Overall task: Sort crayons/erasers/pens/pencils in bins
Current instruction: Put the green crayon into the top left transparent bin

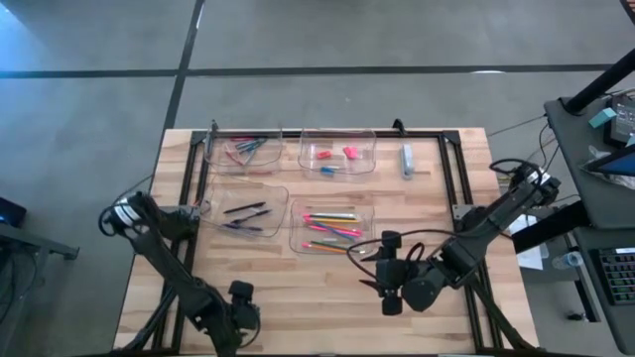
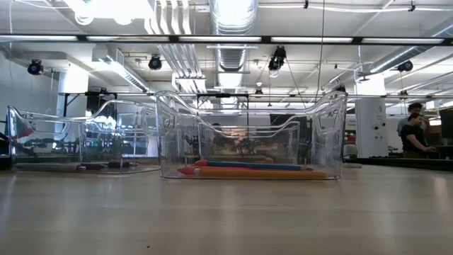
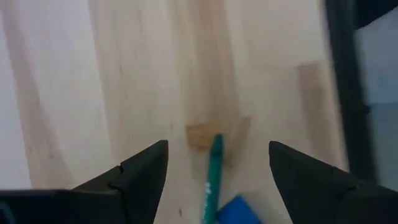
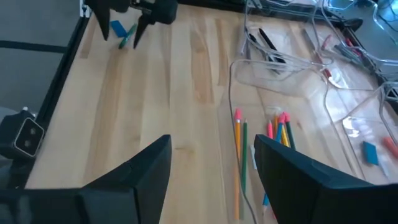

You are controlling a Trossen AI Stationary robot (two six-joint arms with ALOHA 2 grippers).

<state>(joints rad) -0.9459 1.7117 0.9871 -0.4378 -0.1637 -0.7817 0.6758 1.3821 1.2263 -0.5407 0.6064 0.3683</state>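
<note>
We hover our left gripper (image 3: 217, 163), fingers spread, over a teal crayon (image 3: 213, 177) to straddle it; our right gripper (image 4: 211, 163) waits spread near the pencils (image 4: 239, 158).

No text, label, brand, number or sign can be read in any view — nothing legible is shown on the bins (image 1: 337, 151), the table (image 1: 437, 208) or the room's fittings.
</note>
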